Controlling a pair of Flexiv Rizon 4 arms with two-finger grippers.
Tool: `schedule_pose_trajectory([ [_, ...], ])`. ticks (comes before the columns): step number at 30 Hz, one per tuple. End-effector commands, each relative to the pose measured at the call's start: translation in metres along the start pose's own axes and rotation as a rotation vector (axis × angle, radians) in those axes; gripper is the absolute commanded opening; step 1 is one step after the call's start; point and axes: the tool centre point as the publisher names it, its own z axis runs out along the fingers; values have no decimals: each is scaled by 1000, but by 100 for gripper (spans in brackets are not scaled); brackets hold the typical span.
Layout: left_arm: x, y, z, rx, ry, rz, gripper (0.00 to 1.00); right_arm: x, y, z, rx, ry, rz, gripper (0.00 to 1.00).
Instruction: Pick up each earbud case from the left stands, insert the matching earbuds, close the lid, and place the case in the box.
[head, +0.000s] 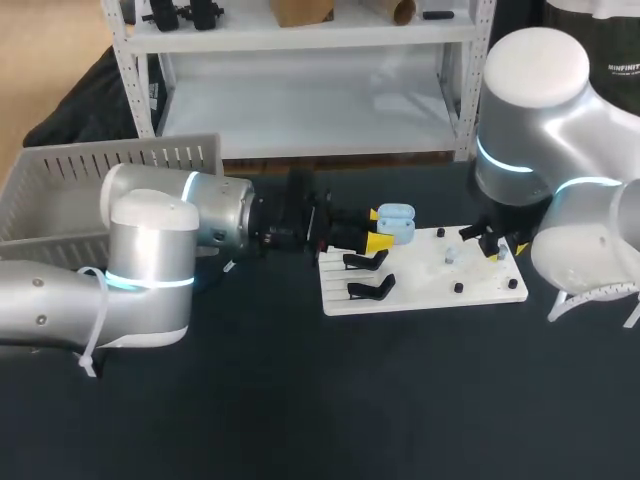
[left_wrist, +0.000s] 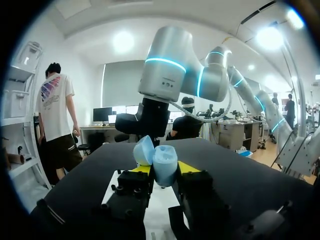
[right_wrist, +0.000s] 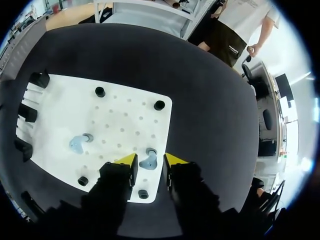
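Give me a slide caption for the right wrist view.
Right gripper straddles one blue earbud on the white board; a second earbud lies nearby.

Head cam high behind; L wrist level, R downward; share board (head: 430, 285).

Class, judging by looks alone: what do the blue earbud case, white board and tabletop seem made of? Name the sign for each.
The earbud case: probably smooth moulded plastic, pale blue, with a soft sheen on its rounded shell. The white board: likely matte rigid plastic, flat, with rows of small holes. The tabletop: dark, dull, no reflections; perhaps cloth or a mat, uncertain.
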Motion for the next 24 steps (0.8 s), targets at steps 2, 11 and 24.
schedule_pose_trajectory([
  [2, 1, 1, 0, 2, -2, 0, 0, 1, 1, -1, 7, -5, 4, 29],
  [11, 1, 1, 0, 2, -2, 0, 0, 1, 1, 0, 8, -2, 7, 14],
  [24, 1, 1, 0, 2, -2, 0, 0, 7, -2, -14, 23, -13, 20, 0],
])
